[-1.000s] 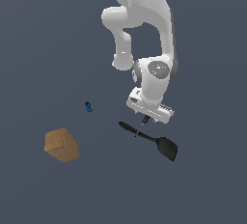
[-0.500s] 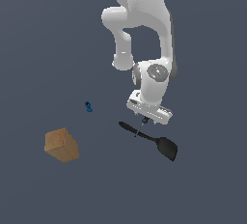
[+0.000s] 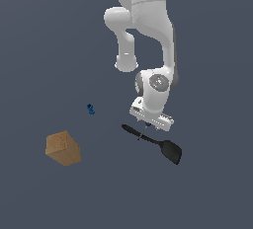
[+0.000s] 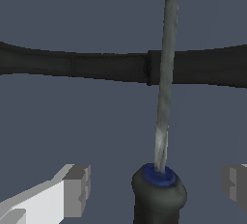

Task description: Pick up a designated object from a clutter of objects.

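The screwdriver (image 4: 159, 196), with its blue-and-black handle and thin shaft, lies between my gripper's (image 4: 157, 187) two fingers (image 4: 77, 189). There is a gap on each side of the handle, so the gripper is open. Its shaft runs across the black spatula's handle (image 4: 96, 66). In the exterior view my gripper (image 3: 148, 123) hangs just above the spatula (image 3: 168, 150), and only a thin bit of the screwdriver (image 3: 143, 134) shows under it. The rest of the clutter is a tan wooden block (image 3: 63, 148) and a tiny blue piece (image 3: 91, 108), both toward the exterior view's left.
The floor is plain dark grey. The white arm (image 3: 148, 30) rises above the gripper. The wooden block and blue piece stand well apart from the gripper.
The arm has come down a little toward the spatula and screwdriver. The block, blue piece and spatula have not moved.
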Controlling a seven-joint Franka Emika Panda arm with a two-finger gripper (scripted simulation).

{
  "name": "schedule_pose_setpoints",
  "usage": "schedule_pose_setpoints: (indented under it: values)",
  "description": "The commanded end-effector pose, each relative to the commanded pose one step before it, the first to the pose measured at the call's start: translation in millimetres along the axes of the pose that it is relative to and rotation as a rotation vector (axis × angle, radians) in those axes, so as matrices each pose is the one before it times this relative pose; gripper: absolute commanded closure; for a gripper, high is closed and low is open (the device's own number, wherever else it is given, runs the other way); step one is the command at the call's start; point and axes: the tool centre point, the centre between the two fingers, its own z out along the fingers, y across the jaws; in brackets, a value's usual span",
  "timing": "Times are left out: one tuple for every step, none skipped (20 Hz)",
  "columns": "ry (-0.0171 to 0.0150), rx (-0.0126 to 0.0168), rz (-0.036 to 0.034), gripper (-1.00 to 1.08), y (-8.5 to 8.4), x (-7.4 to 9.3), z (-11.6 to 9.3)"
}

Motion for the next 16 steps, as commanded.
schedule_pose_setpoints:
  values:
    - [0.00097, 0.00083, 0.00019, -0.92, -0.43, 0.46, 2.22]
    - [0.00000, 0.00000, 0.00000, 1.08, 0.00, 0.00, 0.00]
    - [0.00000, 0.00000, 0.00000, 1.08, 0.00, 0.00, 0.00]
    - [0.00000, 0.00000, 0.00000, 1.08, 0.00, 0.00, 0.00]
    - [0.00000, 0.00000, 0.00000, 1.08, 0.00, 0.00, 0.00]
    - [0.00000, 0.00000, 0.00000, 1.08, 0.00, 0.00, 0.00]
    - [0.00000, 0.00000, 0.00000, 1.08, 0.00, 0.00, 0.00]
    - [0.00000, 0.00000, 0.00000, 1.08, 0.00, 0.00, 0.00]
    - [0.00000, 0.00000, 0.00000, 1.08, 0.00, 0.00, 0.00]
    - [0.00000, 0.00000, 0.00000, 1.08, 0.00, 0.00, 0.00]
    - [0.00000, 0.00000, 0.00000, 1.08, 0.00, 0.00, 0.00]
    - [0.00025, 0.00031, -0.00056, 1.08, -0.26, -0.05, -0.28]
    - [0.00000, 0.00000, 0.00000, 1.08, -0.10, 0.06, -0.24]
    - [0.00000, 0.00000, 0.00000, 1.08, -0.31, 0.19, -0.71]
    - [0.00000, 0.00000, 0.00000, 1.08, -0.52, 0.32, -1.18]
    - [0.00000, 0.00000, 0.00000, 1.08, -0.73, 0.45, -1.65]
